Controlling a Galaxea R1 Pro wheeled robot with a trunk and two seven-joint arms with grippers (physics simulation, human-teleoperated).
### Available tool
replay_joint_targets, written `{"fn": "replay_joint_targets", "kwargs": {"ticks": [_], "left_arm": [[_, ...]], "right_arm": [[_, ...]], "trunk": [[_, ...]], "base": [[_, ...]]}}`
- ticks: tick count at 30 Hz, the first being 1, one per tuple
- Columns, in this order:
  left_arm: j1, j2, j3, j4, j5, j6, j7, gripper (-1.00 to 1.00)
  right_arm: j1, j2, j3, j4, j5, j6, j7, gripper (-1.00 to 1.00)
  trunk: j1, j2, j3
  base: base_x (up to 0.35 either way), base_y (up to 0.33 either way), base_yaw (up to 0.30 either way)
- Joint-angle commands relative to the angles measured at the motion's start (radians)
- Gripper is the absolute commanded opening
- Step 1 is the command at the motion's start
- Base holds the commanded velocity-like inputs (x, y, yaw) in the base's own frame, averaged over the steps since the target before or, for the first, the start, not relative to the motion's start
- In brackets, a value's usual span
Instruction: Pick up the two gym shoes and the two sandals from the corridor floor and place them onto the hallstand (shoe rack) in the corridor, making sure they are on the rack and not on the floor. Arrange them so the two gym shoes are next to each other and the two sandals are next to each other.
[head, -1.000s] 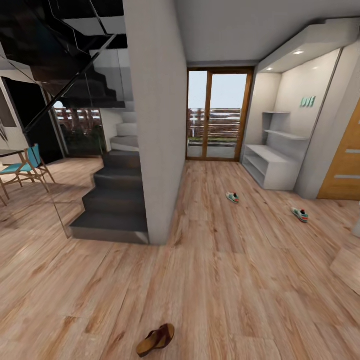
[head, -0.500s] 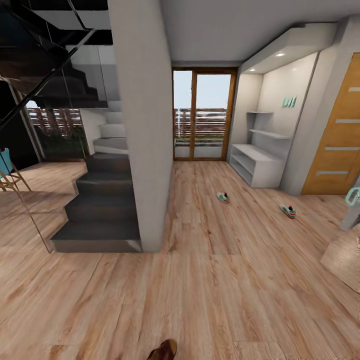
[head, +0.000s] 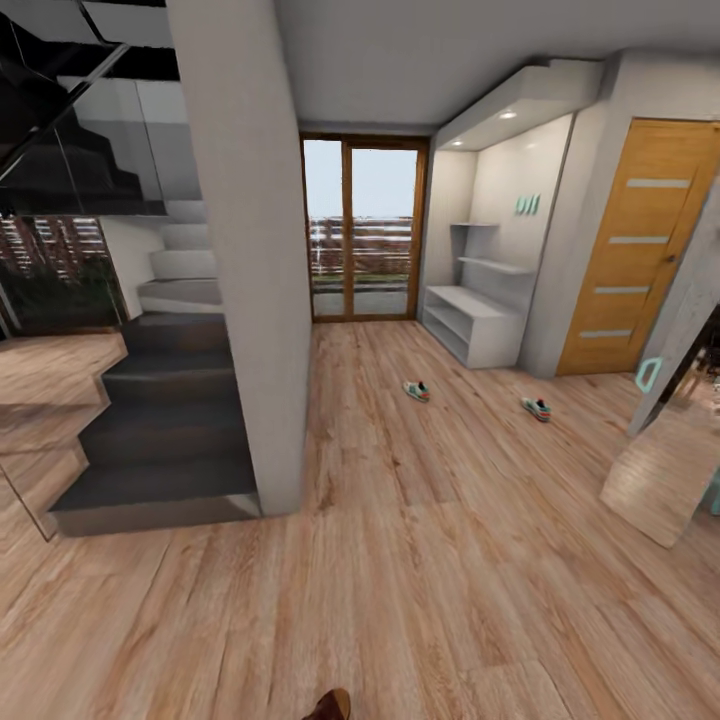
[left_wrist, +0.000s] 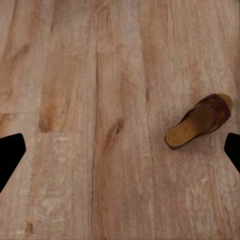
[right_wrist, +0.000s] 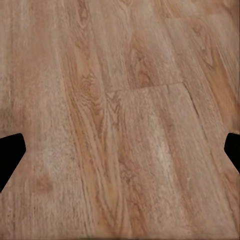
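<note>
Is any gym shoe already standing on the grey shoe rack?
No, both gym shoes lie on the wooden floor, apart from the shoe rack.

On each wrist camera the robot's body shows as two flat black fingers (left_wrist: 11, 157), one at either edge. Each has an angular, wedge-like tip with cut corners. The right arm's fingers (right_wrist: 11, 155) look alike: matt black, with no markings, screws or cables to make out.
</note>
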Motion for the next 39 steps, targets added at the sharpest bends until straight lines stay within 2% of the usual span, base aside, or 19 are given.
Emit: {"fn": "replay_joint_targets", "kwargs": {"ticks": [1,28,39], "left_arm": [[0.000,0.000,0.000,0.000,0.005,-0.003,0.000,1.00],[0.000,0.000,0.000,0.000,0.005,-0.003,0.000,1.00],[0.000,0.000,0.000,0.000,0.005,-0.003,0.000,1.00]], "right_arm": [[-0.001,0.000,0.000,0.001,-0.001,-0.003,-0.001,1.00],[-0.001,0.000,0.000,0.001,-0.001,-0.003,-0.001,1.00],[-0.001,0.000,0.000,0.002,0.000,-0.003,-0.001,1.00]], "trunk": [[0.000,-0.001,-0.001],[0.000,-0.001,-0.001],[0.000,-0.001,-0.001]], "base": [[0.005,0.037,-0.263],[0.001,0.015,-0.247],[0.000,0.142,-0.082]]}}
